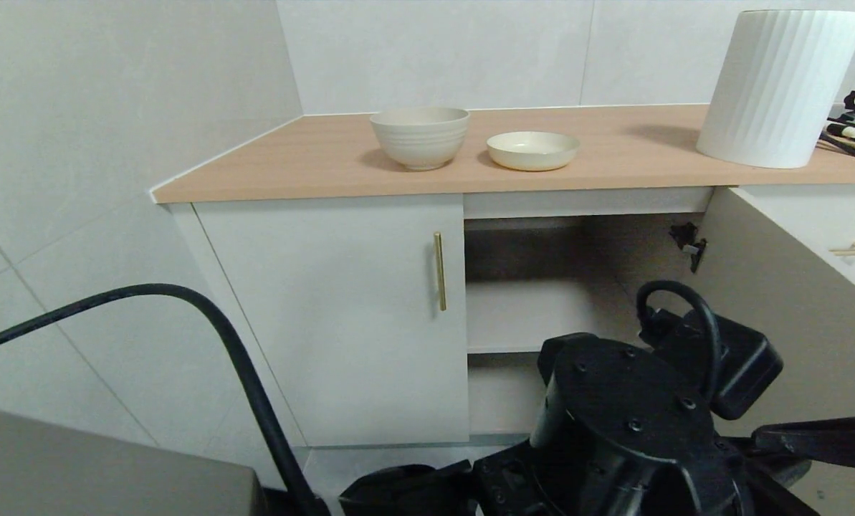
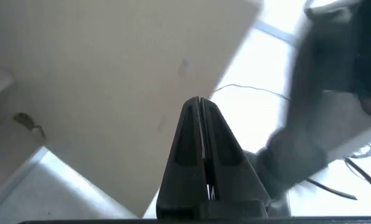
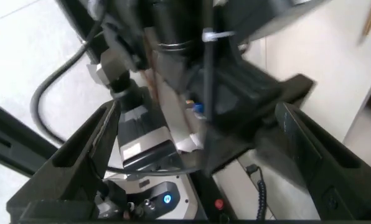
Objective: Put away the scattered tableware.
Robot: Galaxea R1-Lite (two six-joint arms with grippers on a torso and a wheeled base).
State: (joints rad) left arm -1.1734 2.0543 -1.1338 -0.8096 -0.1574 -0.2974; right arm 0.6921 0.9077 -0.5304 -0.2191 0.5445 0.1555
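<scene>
On the wooden countertop (image 1: pixel 613 154) stand a deep cream bowl (image 1: pixel 420 136) and, just to its right, a shallow cream dish (image 1: pixel 533 150). Both arms hang low in front of the cabinet, far below the tableware. My left gripper (image 2: pixel 201 149) is shut with its two black fingers pressed together and nothing between them; a white cabinet panel lies beyond it. My right gripper (image 3: pixel 201 155) is open, its fingers (image 3: pixel 79 155) spread wide, holding nothing.
Below the counter the left cabinet door (image 1: pixel 327 315) is closed, with a brass handle (image 1: pixel 439 271). The right door (image 1: pixel 793 301) stands open, showing a bare shelf (image 1: pixel 542 315). A tall white ribbed cylinder (image 1: pixel 782 86) and some utensils (image 1: pixel 853 136) sit at the counter's right end.
</scene>
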